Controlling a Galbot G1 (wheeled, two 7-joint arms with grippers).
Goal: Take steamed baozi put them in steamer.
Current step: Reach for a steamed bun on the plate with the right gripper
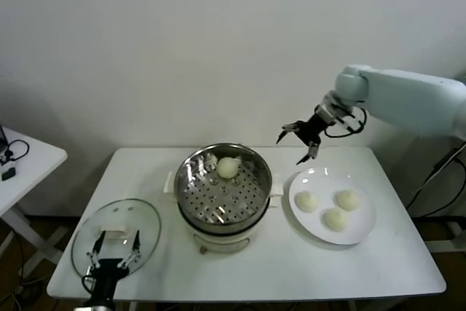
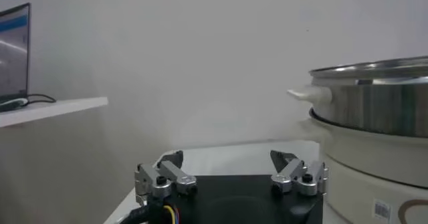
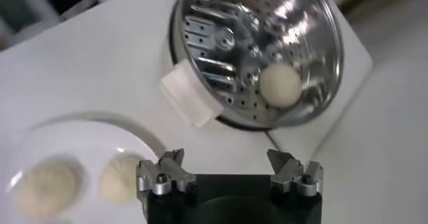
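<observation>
The steamer is shiny silver steel with a floor dotted by rows of small holes, set on a white base. The steamed baozi inside it is creamy off-white, as are the three on the plain white plate. The table is white, and the glass lid is clear with a pale handle.

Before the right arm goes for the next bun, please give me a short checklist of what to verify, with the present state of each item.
1. Right gripper open and empty, above the table between steamer and plate: ok.
2. One bun already in the steamer: ok.
3. Three buns on the plate, apart from each other: ok.
4. Glass lid off the steamer, on the table: ok.
5. Left gripper open, parked over the lid, out of the way: ok.
</observation>
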